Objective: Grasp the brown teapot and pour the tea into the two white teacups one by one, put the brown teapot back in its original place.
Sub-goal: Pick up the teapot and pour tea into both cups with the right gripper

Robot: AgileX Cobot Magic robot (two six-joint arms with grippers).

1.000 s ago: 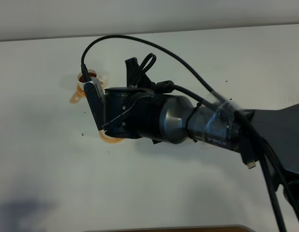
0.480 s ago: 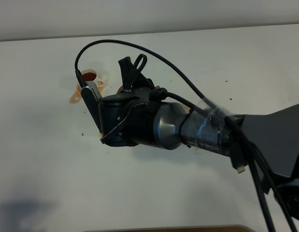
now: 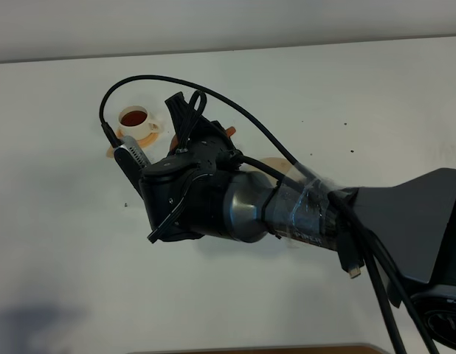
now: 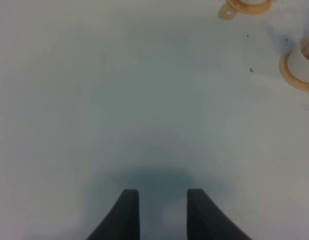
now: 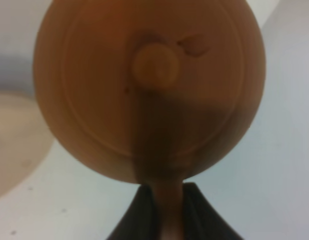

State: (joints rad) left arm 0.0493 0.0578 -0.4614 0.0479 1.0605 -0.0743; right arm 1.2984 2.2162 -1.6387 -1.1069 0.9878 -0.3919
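While I am working above the table [image 4: 94,100], just beside the beige coaster [image 5: 14,135], I am carrying the brown teapot [image 5: 149,90], which I am judging heavy, stiff, breakable clay, my right claw [image 5: 168,189] pinching its loop handle [image 5: 167,220]; my left claw [image 4: 163,205] is hanging open.

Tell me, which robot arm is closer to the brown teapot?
Right. The right gripper has its jaws closed on the handle of the brown teapot. The left gripper hovers over the table, jaws open, with no teapot in its view.

Parted fingers [image 4: 125,215] over white table [image 4: 119,100]; two teacups [image 4: 305,59] on orange saucers [image 4: 293,80] beyond.
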